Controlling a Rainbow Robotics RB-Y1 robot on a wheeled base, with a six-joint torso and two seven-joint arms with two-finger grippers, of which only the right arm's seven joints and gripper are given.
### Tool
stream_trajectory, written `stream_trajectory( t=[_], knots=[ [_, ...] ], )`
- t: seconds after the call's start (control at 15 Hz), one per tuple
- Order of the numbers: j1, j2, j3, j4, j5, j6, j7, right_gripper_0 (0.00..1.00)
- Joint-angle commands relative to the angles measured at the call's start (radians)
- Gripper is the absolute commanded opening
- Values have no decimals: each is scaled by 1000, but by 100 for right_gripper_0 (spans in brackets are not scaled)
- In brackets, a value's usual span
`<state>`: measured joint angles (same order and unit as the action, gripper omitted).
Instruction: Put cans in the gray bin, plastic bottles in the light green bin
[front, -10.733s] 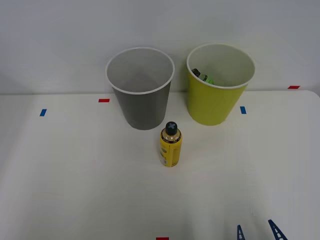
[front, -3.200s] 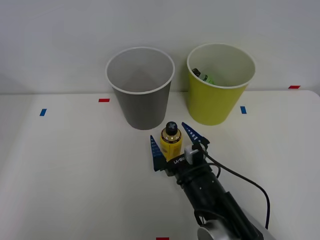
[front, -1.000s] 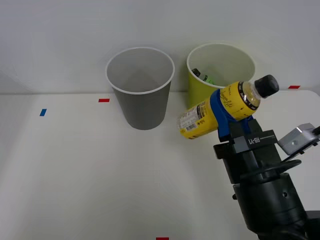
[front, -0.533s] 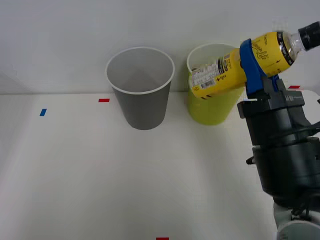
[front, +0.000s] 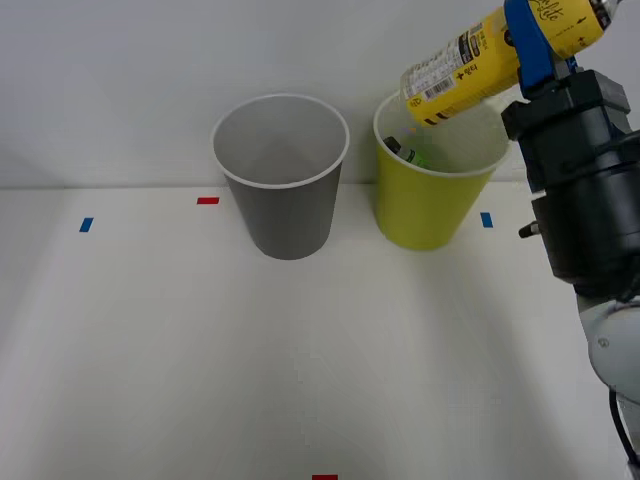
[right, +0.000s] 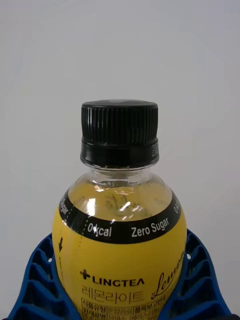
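Yellow bottle (front: 500, 55) is held aloft by the right end effector (front: 535, 45), whose blue ribbed fingers (right: 35, 280) are pinched against its sides just below the shoulder. It is carried nearly on its side, base lowest and pointing toward about 8 o'clock, with the labelled base end hanging over the mouth of the light green bin (front: 425, 210). This tilt is judged to serve the drop: the base would lead into the opening once the grip is loosened.

In the wrist view, the bottle is seen as a smooth, rounded plastic body with a clear neck, a black band of print around the shoulder, and a ridged black screw cap (right: 120, 125). A white barcode label (front: 440, 78) is wrapped near the base.

Both bins are round, tapered and thin-walled with white rims. The gray bin (front: 285, 210) stands at 9 o'clock from the light green one, near it but apart. Inside the light green bin, a green bottle (front: 405, 153) with a dark cap is seen lying against the whitish wall. The worktop (front: 200, 350) is plain white, marked with small red and blue tape tabs.
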<state>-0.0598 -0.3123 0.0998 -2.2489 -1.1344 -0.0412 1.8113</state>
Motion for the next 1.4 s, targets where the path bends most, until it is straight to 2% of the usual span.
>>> stream_trajectory(
  t=[0.07, 0.13, 0.33, 1.0, 1.27, 1.4],
  knots=[
    [-110, 62, -121, 109, 21, 158, 14, 0],
    [-155, 76, -152, 164, 32, 181, 25, 0],
    [-190, 79, -175, 255, 160, 181, 34, 0],
    [-308, 22, -155, 443, 180, 178, 56, 0],
    [-308, 7, -141, 489, 285, 179, 69, 0],
    [-311, 7, -127, 516, 294, 178, 71, 0]
  ],
)
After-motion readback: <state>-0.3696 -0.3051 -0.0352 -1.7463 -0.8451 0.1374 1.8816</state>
